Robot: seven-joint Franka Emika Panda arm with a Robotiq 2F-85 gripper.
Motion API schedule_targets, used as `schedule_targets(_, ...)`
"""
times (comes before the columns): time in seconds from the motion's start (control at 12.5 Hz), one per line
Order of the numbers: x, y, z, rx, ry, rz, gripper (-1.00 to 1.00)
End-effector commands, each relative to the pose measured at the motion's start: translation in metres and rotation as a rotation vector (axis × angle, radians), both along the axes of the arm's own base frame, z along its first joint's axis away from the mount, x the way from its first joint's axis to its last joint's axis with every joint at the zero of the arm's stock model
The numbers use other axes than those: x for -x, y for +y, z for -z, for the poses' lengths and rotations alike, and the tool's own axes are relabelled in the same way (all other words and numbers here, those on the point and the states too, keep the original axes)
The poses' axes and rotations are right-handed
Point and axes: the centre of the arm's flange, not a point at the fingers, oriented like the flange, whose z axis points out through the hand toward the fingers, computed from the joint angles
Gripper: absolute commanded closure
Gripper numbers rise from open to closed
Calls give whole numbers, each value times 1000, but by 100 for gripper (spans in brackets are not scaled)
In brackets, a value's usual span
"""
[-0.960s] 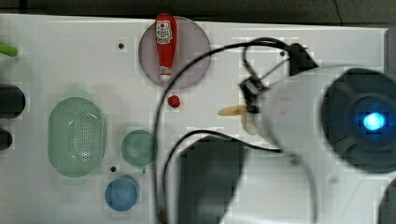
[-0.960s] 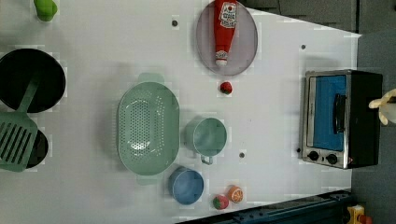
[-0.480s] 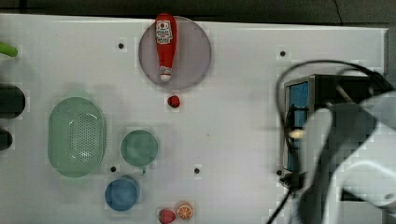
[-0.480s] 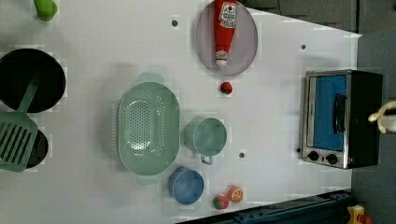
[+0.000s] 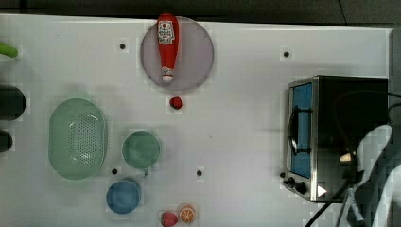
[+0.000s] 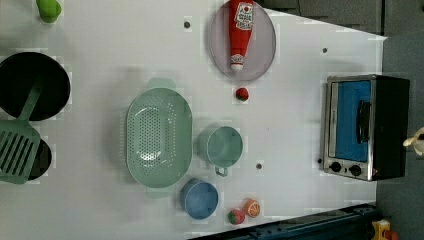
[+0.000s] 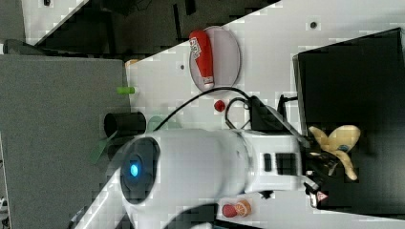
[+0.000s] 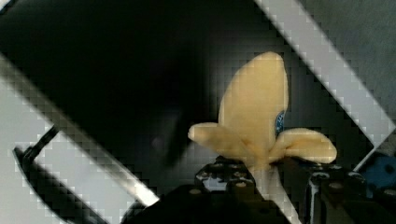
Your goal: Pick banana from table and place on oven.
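A pale yellow peeled banana [image 8: 254, 112] with its skin flaps spread hangs above the black top of the oven [image 7: 353, 71]. My gripper [image 8: 268, 175] is shut on the banana's lower end, one dark finger on each side. In the right view the banana [image 7: 339, 143] sits over the oven top's lower half, at the tip of my white arm. In the top view the oven [image 5: 350, 109] stands at the right of the white table [image 5: 236, 118], and a bit of the banana [image 5: 347, 157] shows beside my arm. In the left view the banana [image 6: 415, 142] shows just past the oven [image 6: 390, 125].
A ketchup bottle [image 5: 166, 45] lies on a grey plate [image 5: 194, 61] at the back. A small strawberry [image 5: 176, 102], a green colander [image 5: 78, 138], a green cup [image 5: 141, 150], a blue bowl [image 5: 123, 196] and an orange slice [image 5: 187, 214] occupy the top view's left and middle.
My arm has swung from the middle of the table toward the top view's right, carrying the banana over the oven. The other objects have not moved.
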Motion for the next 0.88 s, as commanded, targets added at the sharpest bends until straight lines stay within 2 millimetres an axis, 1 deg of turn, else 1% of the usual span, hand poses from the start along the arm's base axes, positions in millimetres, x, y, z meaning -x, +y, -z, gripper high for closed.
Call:
schedule_targets(0.08,-22,9,-7,7,-40,-157,2)
schedule_targets(0.32,-23,13,1,-12,-36,-157,-66)
schedule_targets(0.4,-23,13,1,-13,-36,-158,-89)
schedule_targets(0.48,-24,14,-3,-10,-42,-160,-100)
schedule_targets(0.56,-28,18,-11,-5,-56,-171,-100)
schedule_targets(0.64,-33,27,-24,-9,-69,-187,-100)
schedule_targets(0.72,-40,43,-37,-25,-79,-193,-100)
schedule_targets(0.8,-47,63,-52,-44,-91,-182,-100)
schedule_targets(0.88,-56,90,-69,-66,-102,-188,-100)
